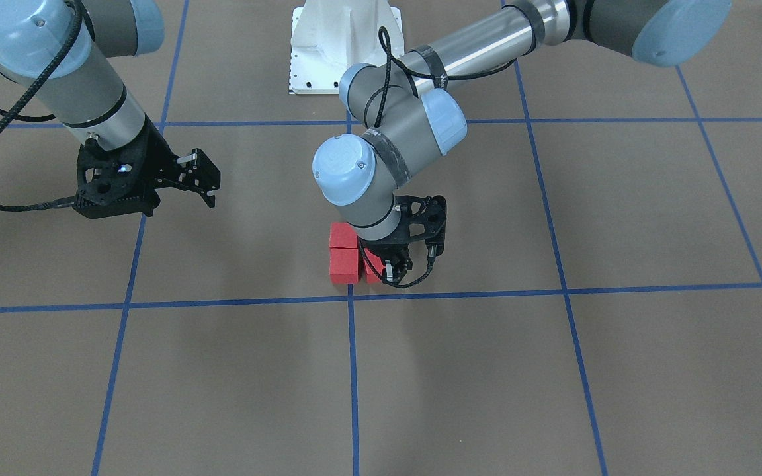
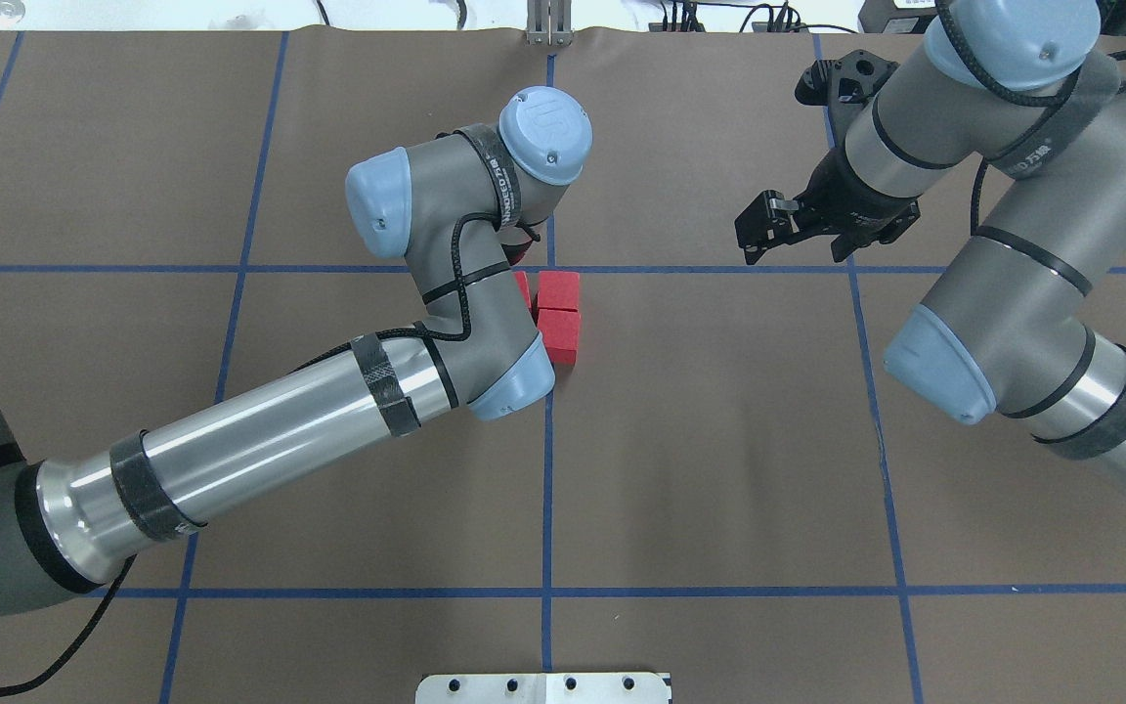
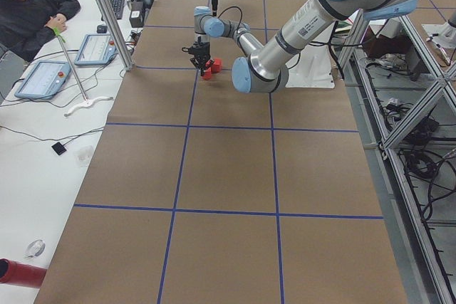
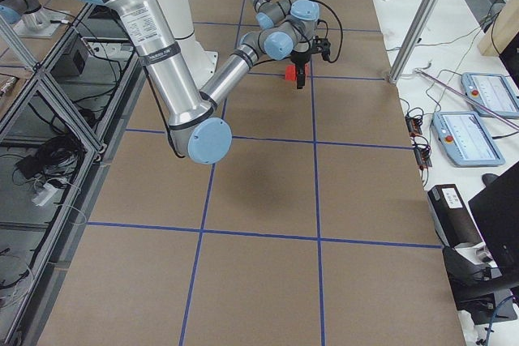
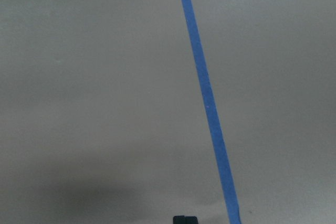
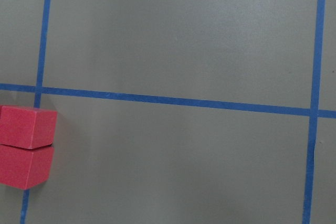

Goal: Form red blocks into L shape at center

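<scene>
Two red blocks (image 1: 344, 251) lie touching in a line just behind the center crossing (image 1: 351, 297); they also show in the overhead view (image 2: 559, 313) and the right wrist view (image 6: 26, 145). A third red block (image 1: 372, 266) sits beside the one nearer the crossing and touches it; it is partly hidden (image 2: 522, 290). My left gripper (image 1: 395, 270) is low at the table, and its jaws are shut and empty beside this third block. My right gripper (image 1: 206, 184) is open and empty, held above the table well off to the side (image 2: 757, 233).
The white robot base plate (image 1: 344, 46) stands behind the blocks. My left arm's elbow and forearm (image 2: 446, 293) hang over the squares beside the blocks. Operators' tablets and a person (image 3: 28, 12) are past the table's edge opposite the base plate.
</scene>
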Robot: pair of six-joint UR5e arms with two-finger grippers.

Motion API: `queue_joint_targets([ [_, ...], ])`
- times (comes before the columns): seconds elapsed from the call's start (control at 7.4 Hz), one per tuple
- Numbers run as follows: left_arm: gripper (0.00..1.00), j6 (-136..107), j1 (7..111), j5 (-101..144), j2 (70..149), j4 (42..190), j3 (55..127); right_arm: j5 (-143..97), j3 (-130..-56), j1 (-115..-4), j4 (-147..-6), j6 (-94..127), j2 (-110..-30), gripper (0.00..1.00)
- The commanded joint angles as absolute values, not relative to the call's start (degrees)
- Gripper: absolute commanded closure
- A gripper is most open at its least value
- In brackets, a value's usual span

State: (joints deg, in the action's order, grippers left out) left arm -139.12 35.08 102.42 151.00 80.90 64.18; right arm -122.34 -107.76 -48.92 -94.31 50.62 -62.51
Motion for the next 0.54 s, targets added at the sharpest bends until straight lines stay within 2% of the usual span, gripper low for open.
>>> queue_joint_targets([
  [0.0, 1.00, -139.0, 35.2, 102.6, 151.0, 82.3, 64.2, -122.3, -107.8, -48.9, -94.3, 50.6, -62.6, 0.01],
  [0.41, 1.00, -138.4, 35.2, 102.7, 151.0, 83.7, 64.3, -122.3, -107.8, -48.9, -94.3, 50.6, -62.7, 0.01],
])
